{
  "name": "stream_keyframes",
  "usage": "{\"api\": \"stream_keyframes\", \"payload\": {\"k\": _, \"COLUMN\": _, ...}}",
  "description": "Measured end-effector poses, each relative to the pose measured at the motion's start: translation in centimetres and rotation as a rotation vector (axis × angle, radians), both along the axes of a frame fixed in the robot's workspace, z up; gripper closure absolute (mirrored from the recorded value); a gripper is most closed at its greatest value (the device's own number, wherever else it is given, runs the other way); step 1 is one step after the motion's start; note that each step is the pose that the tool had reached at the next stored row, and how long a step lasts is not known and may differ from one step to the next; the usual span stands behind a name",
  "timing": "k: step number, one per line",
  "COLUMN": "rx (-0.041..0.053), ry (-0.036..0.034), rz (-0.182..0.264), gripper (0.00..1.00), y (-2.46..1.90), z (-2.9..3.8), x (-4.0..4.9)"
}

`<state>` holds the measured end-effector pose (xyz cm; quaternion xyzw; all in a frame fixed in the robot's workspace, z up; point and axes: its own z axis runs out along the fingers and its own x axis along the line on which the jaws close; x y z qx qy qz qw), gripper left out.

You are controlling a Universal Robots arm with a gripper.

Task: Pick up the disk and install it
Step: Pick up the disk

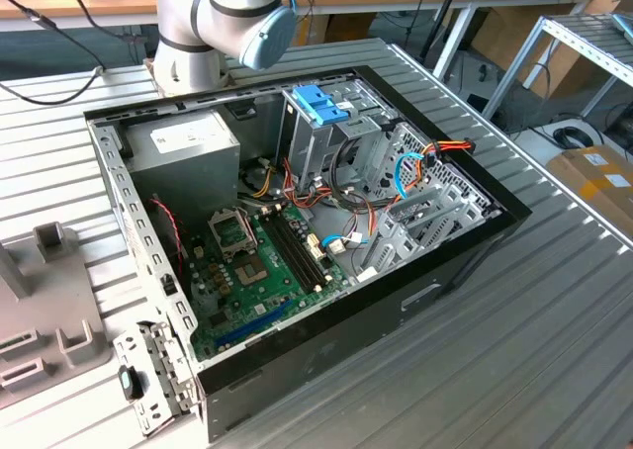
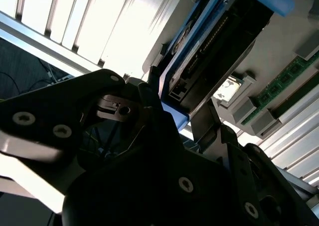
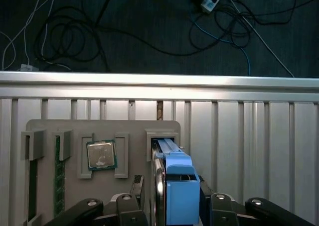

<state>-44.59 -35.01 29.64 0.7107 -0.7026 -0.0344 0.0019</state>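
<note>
End effector [image 3: 175, 213] part open around disk [image 3: 177, 181]; disk upright on edge in holder slot [image 3: 160, 135] on desk [image 3: 249, 136]. Risk: off-ctr grip, so disk binds in slot or slips w/ tilt.

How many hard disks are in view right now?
1. The disk stands on edge in a slot of the grey holder in the first wrist view. Others may be hidden inside the computer's drive cage.

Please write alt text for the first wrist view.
The disk, blue-framed, stands on edge in a slot of a grey holder, with the gripper straddling it. A processor chip sits in the holder; beyond the slatted metal table, cables lie on a dark floor.
</note>
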Motion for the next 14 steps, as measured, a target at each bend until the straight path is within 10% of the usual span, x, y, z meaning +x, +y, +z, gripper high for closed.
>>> {"api": "stream_keyframes", "payload": {"k": 14, "rx": -0.0001, "ry": 0.0001, "rz": 0.0, "gripper": 0.63, "y": 0.0, "z": -0.08, "x": 0.0}}
